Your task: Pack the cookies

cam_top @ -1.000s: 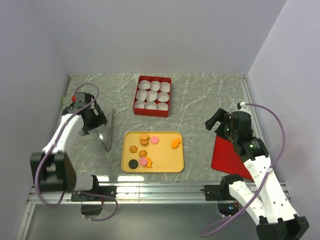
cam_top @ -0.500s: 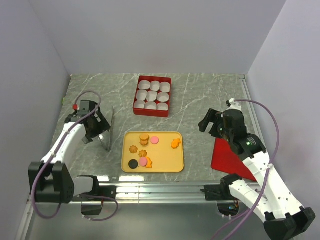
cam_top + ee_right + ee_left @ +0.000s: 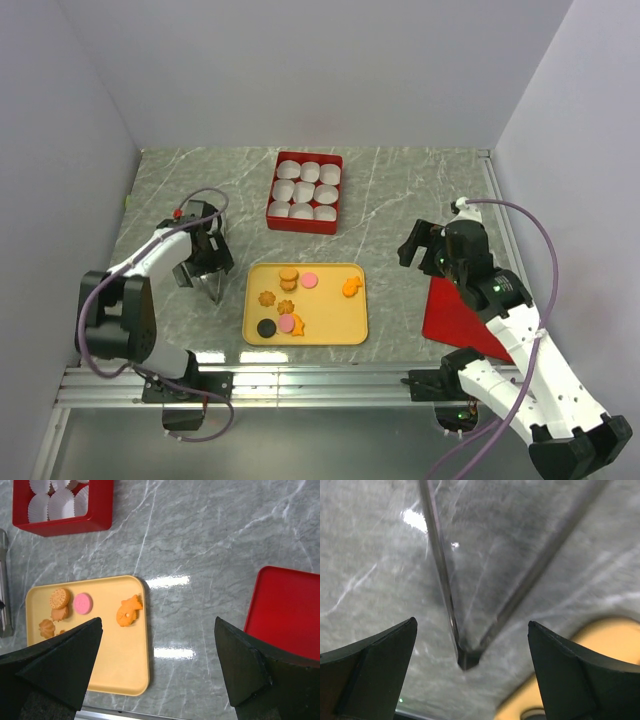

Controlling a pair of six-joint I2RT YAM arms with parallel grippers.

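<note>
**Q:** What is hard to read from above?

**A:** The left gripper (image 3: 204,266) hangs just beside the yellow tray (image 3: 350,328), on the left arm's side. Under it is a pair of metal tongs, lying open in a narrow V. I cannot tell whether they touch. The cookies (image 3: 288,300) lie on the tray: small tan rounds and flower shapes, pink discs, orange pieces and one black round. A few overlap near the tray's front edge. Beyond the tray's far edge sits a square red box (image 3: 300,225) of pleated white paper cups (image 3: 305,190). The right gripper (image 3: 424,246) hovers off the tray's opposite side, above the grey marble-look table (image 3: 400,190). A flat red lid (image 3: 450,315) lies near it, partly under the arm.

**Q:** And the left wrist camera?

**A:** It is blurred. The dark wedge-shaped fingers (image 3: 375,665) stand wide apart and pinch nothing. Beyond them the two arms of the metal tongs meet in a V. Only a sliver of the tray shows, cut off by the frame.

**Q:** The right wrist?

**A:** The fingers are spread and empty. Below them is a rounded corner of the tray, with a fish-shaped orange cookie, a pink disc and ridged tan rounds. The other cookies are hidden behind one finger. The frame crops the box and the lid.
</note>
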